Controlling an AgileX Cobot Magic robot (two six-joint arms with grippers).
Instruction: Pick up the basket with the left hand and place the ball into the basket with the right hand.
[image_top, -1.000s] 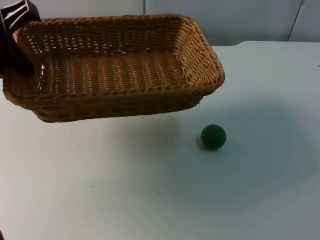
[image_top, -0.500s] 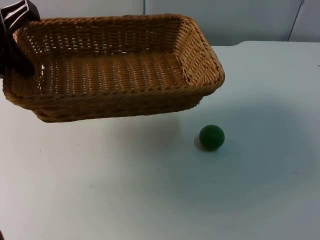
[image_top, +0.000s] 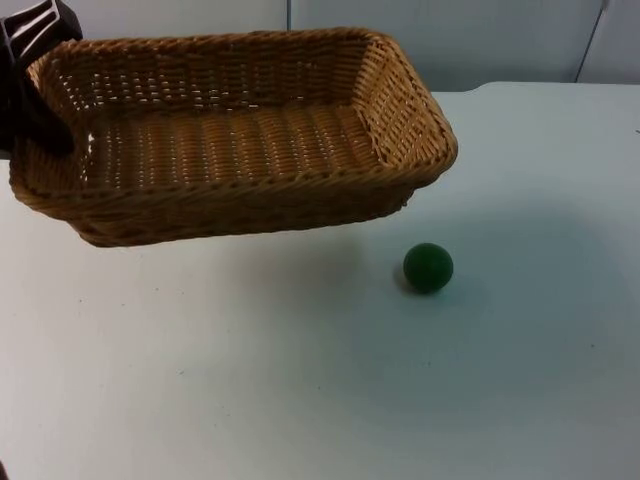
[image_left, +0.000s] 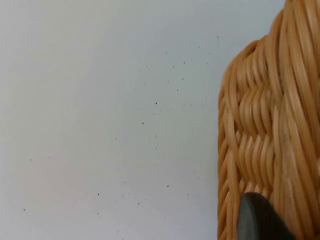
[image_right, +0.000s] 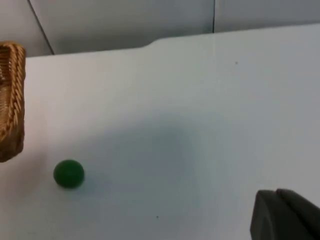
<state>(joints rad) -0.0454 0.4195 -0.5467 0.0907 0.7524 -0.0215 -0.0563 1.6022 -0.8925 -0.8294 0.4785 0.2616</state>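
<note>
Left pincer (image_top: 40, 120) is clamped on the short end wall of the basket (image_top: 230, 140), at the picture's left edge in the top view, and holds that basket lifted off the counter (image_top: 300, 380), its shadow falling on the white surface beneath it. From the left wrist camera one black fingertip (image_left: 260, 220) presses flat against the woven wall of the basket (image_left: 270, 125), with bare counter (image_left: 100, 125) beside it.

Going from near to far in the top view: first the open counter; then one green ball (image_top: 428, 267) resting on it, apart from everything, just forward of the basket's right-hand corner and below its raised rim; then the one wicker basket, rectangular, with nothing inside it; last the grey partition wall (image_top: 480, 40).

Right pincer: from its wrist camera a single black fingertip (image_right: 285, 217) is seen, and I cannot tell whether that pincer is parted or closed. It hangs above the counter (image_right: 200, 125), well apart from the ball (image_right: 68, 173), which lies near the corner of the basket (image_right: 12, 100).

Counts: one basket, one ball. The left arm reaches in from the upper left corner of the top view.
</note>
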